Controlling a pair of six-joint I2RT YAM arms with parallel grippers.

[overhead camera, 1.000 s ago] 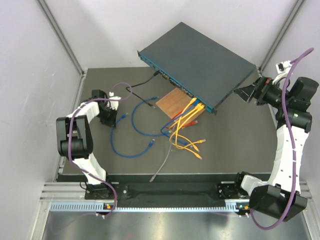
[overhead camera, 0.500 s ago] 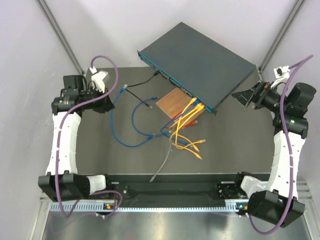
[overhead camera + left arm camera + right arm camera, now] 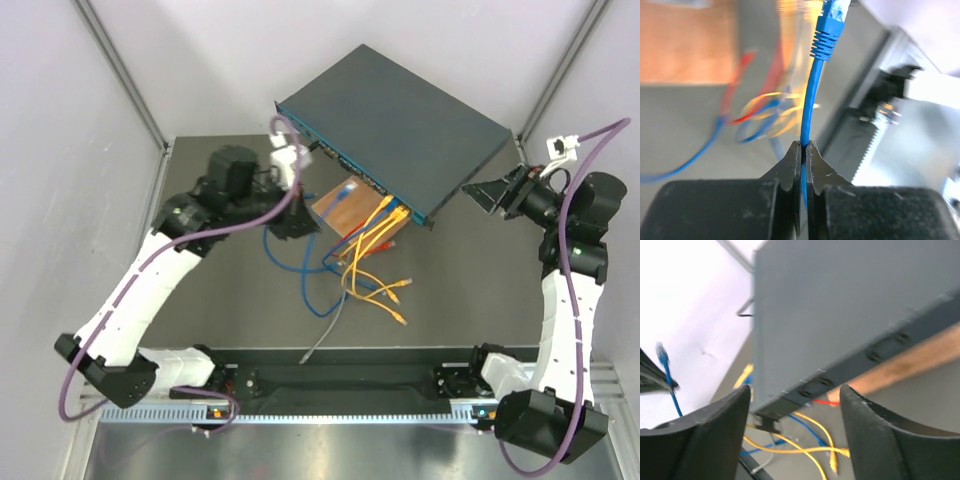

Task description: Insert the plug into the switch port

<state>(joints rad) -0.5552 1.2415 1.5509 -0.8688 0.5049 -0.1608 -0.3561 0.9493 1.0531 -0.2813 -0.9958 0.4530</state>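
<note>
L gripper (image 3: 803,146) clamped on blue cable (image 3: 809,100) short of plug (image 3: 828,35), R gripper (image 3: 795,392) jaws apart by switch (image 3: 840,305) corner

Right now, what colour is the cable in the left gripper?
Blue cable, clearest in the left wrist view.

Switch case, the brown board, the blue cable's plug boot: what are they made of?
Switch: looks like painted sheet metal, matte dark teal-grey, flat top with crisp straight edges.
Board: wood, warm brown with faint grain; finish unclear.
Plug boot: probably moulded flexible plastic, blue, ribbed, slight sheen.
</note>
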